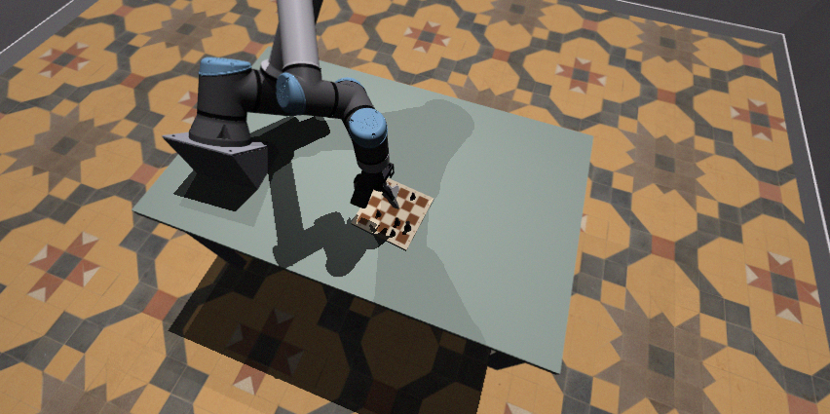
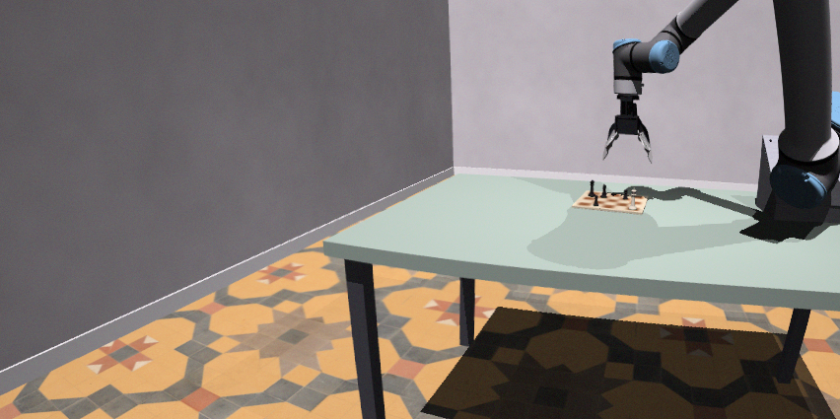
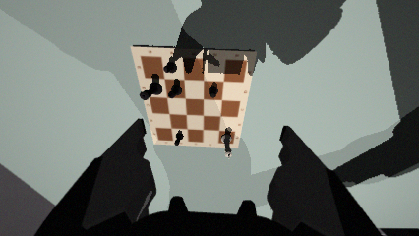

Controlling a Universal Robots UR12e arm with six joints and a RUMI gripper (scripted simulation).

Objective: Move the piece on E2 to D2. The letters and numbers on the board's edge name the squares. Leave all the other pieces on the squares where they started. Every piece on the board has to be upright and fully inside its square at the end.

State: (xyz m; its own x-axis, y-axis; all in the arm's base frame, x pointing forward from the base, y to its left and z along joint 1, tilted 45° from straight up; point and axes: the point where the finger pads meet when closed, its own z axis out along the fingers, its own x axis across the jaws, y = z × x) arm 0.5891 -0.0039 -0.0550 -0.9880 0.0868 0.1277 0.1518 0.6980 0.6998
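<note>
The small chessboard (image 1: pixel 395 214) lies on the grey-green table, and shows in the exterior view (image 2: pixel 609 202) and the wrist view (image 3: pixel 194 95). Several black pieces stand on it, and one light piece (image 3: pixel 227 140) stands at the near right corner. A black piece (image 3: pixel 213 89) stands alone in the right half, second row from the far edge. My gripper (image 2: pixel 627 151) hangs well above the board, fingers spread wide and empty; it also shows in the wrist view (image 3: pixel 211 167). The edge letters are too small to read.
A tall black piece (image 3: pixel 155 88) stands by the board's left edge, with others (image 3: pixel 175 89) close beside it. A lone black pawn (image 3: pixel 179 137) is in the near row. The arm's base (image 1: pixel 217 137) sits on the table's left end.
</note>
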